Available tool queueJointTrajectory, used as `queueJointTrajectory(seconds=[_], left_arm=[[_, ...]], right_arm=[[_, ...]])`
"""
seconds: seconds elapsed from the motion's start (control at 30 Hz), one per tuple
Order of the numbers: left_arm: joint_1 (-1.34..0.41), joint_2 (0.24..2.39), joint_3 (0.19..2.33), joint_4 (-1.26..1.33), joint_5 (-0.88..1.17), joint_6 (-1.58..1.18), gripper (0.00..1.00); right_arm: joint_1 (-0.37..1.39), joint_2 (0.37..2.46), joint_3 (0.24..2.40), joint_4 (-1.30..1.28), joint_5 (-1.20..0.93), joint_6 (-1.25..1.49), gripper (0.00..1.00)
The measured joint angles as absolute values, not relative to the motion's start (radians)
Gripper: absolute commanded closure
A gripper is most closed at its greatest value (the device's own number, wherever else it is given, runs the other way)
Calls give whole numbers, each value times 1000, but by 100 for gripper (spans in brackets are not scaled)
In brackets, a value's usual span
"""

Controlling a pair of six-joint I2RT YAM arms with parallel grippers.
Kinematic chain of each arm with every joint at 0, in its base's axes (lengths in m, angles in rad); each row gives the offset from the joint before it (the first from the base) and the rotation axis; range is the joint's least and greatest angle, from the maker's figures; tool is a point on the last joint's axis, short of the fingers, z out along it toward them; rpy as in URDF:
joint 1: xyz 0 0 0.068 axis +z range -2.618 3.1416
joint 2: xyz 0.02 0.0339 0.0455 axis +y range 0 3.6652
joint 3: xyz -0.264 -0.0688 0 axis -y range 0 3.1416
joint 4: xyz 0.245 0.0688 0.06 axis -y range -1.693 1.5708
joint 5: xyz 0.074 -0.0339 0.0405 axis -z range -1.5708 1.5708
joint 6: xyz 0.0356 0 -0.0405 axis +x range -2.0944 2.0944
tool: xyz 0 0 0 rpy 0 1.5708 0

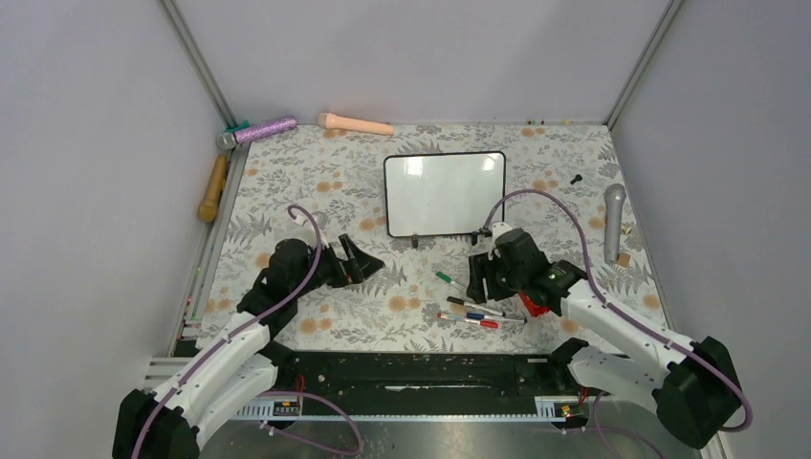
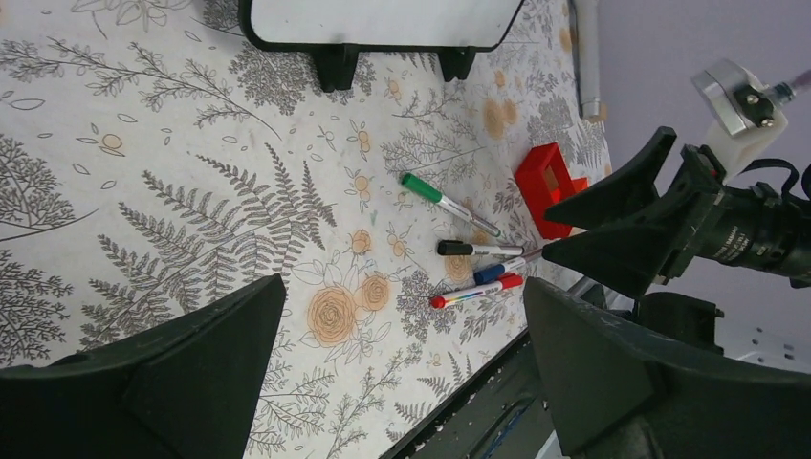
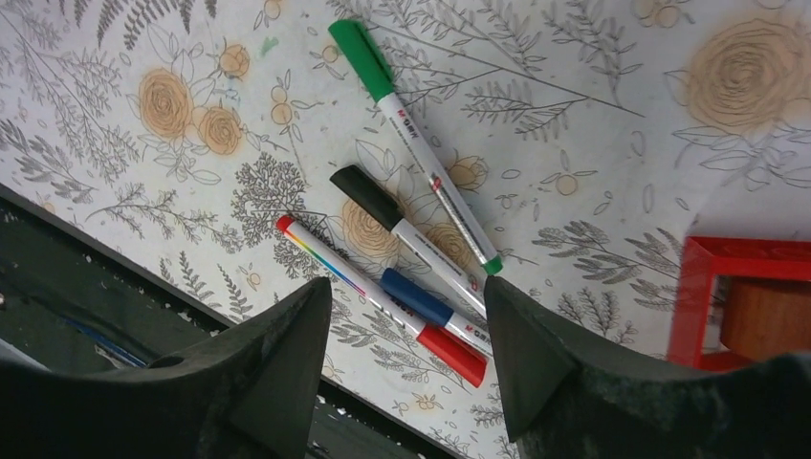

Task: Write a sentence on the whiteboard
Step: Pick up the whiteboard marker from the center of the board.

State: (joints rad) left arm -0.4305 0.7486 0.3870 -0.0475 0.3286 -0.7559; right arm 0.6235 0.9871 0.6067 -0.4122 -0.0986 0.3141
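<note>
The whiteboard (image 1: 445, 193) stands at the middle back of the table on two black feet; its face is blank, with no sentence showing on it. Its lower edge shows in the left wrist view (image 2: 383, 24). Several markers lie near the front: green-capped (image 3: 411, 124), black-capped (image 3: 402, 229), blue-capped (image 3: 426, 304) and red-capped (image 3: 383, 304). My right gripper (image 1: 475, 279) is open and empty just above these markers (image 1: 469, 311). My left gripper (image 1: 356, 260) is open and empty, left of the board's feet.
A red block (image 1: 534, 301) sits beside the right arm. A grey microphone (image 1: 613, 220) lies at the right, a purple glitter microphone (image 1: 260, 130), a peach stick (image 1: 356, 122) at the back, a wooden handle (image 1: 212, 186) at the left edge.
</note>
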Motion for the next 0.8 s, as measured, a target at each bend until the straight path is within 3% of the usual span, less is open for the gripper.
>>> queueJointTrajectory(seconds=[0.3, 0.8], left_arm=[[-490, 705, 282, 20, 304, -750, 3], [-492, 702, 278, 47, 279, -731, 3]], right_arm=[[767, 1105, 589, -311, -3, 315, 44], [920, 1289, 609, -253, 168, 311, 47]])
